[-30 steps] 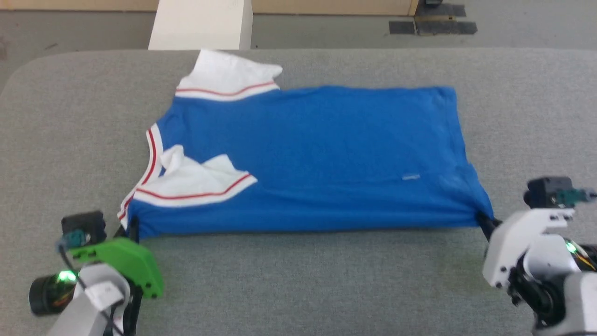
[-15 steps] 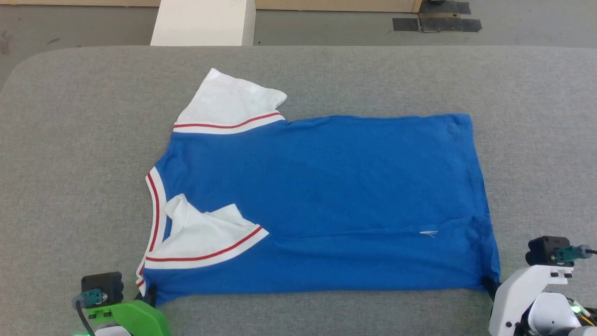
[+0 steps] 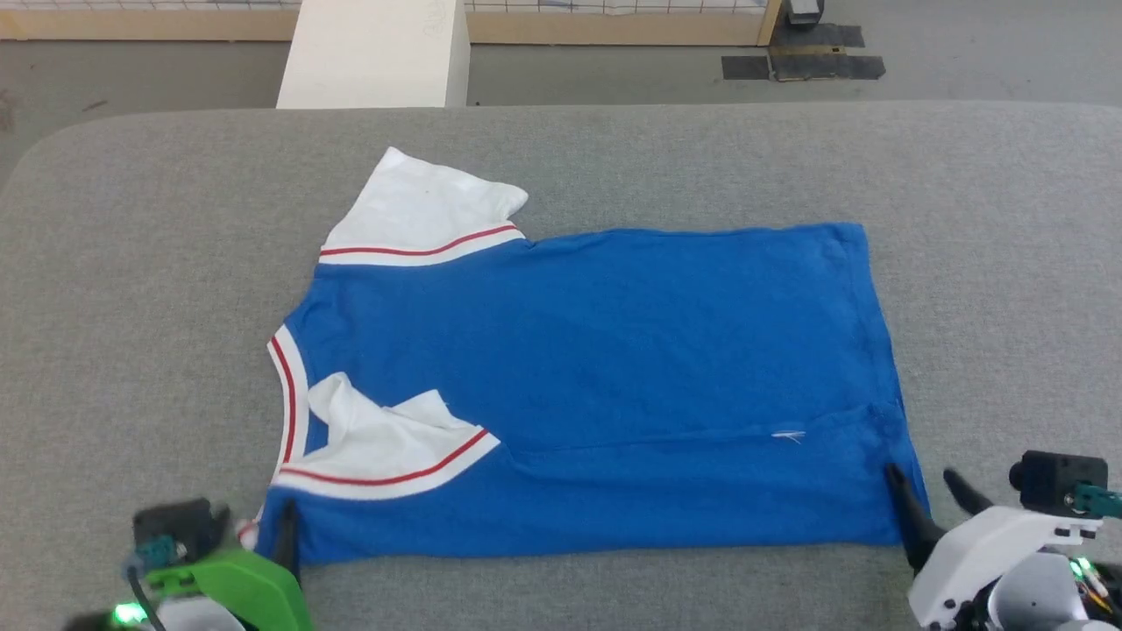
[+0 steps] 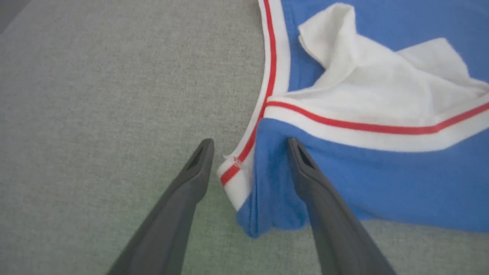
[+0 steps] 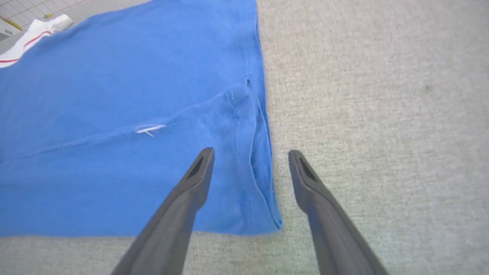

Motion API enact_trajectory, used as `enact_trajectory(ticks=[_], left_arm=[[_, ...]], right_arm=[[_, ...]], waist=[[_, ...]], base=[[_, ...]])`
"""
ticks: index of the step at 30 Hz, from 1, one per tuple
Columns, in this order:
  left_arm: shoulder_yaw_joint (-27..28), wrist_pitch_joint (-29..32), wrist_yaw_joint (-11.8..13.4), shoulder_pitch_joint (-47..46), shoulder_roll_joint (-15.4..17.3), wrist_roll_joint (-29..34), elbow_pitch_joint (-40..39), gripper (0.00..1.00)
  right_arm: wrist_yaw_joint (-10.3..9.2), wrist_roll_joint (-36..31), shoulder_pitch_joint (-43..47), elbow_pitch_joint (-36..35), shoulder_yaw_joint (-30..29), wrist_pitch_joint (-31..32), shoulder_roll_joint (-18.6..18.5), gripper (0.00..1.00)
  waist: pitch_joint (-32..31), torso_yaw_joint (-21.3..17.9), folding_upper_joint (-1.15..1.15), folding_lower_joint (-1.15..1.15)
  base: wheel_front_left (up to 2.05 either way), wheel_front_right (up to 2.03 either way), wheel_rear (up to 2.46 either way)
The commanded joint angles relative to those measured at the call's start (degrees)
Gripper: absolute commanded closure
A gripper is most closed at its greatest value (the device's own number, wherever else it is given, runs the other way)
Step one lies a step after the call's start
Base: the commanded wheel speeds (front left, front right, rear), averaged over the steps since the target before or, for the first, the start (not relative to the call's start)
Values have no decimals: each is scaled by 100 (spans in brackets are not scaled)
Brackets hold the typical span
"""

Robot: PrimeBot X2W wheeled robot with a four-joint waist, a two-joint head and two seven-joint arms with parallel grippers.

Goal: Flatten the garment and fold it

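Two grippers sit at the bottom corners of the head view, each with its fingers spread apart and nothing clamped. The left gripper straddles the collar-side corner of the garment. The right gripper straddles the hem corner, one finger over cloth and one over the desk. The garment lies spread across the middle of the desk, collar toward frame left and hem toward frame right.

The likeliest trouble is a finger catching the soft knit as an arm pulls away, which would drag a corner out of line. The near sleeve also lies crumpled on the blue body (the far sleeve lies out on the desk), and a long crease crosses the lower panel. Folding over either would trap bulk inside.

Count: one garment, two sleeves, two grippers, one desk, one pale block at the top of the frame.
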Motion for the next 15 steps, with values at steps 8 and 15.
enact_trajectory(ticks=[8,15], left_arm=[[-23,-502,-464,-1751,524,772,-37,0],[-141,237,-1283,-3851,874,881,382,0]], right_arm=[[-8,-532,-394,-484,597,-1827,-34,0],[-8,-607,-980,-516,981,-2674,-93,0]], waist=[[614,-257,0,0],[1464,-566,0,0]], base=[[0,0,0],[0,0,0]])
